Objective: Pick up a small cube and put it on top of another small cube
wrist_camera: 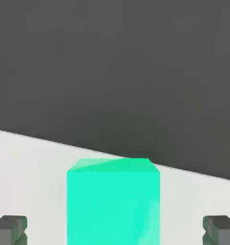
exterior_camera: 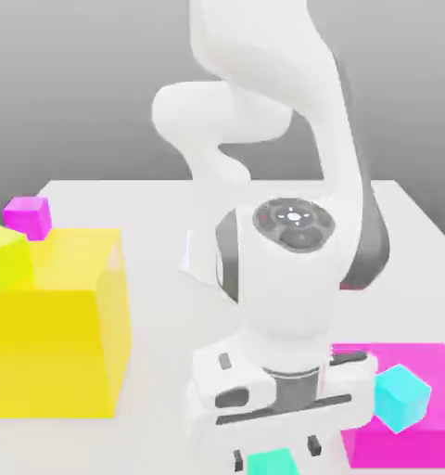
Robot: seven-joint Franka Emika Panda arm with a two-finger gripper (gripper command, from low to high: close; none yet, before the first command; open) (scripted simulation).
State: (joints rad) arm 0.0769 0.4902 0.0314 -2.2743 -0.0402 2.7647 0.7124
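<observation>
A small teal-green cube [exterior_camera: 271,463] sits on the white table at the near edge of the exterior view. My gripper [exterior_camera: 274,453] hangs straight over it, open, with one finger on each side. In the hand view the teal-green cube [wrist_camera: 113,201] stands centred between the two dark fingertips [wrist_camera: 10,229], with a wide gap to each, so nothing is gripped. A small cyan cube [exterior_camera: 400,397] rests on a large magenta block [exterior_camera: 421,436] at the exterior view's right. A small magenta cube [exterior_camera: 29,217] and a small yellow-green cube [exterior_camera: 6,258] are at the exterior view's left.
A large yellow block [exterior_camera: 59,334] stands at the exterior view's left, with the yellow-green cube at its top corner. The white arm [exterior_camera: 282,278] rises over the middle of the table [exterior_camera: 161,278]. In the hand view the table's edge runs just behind the teal-green cube.
</observation>
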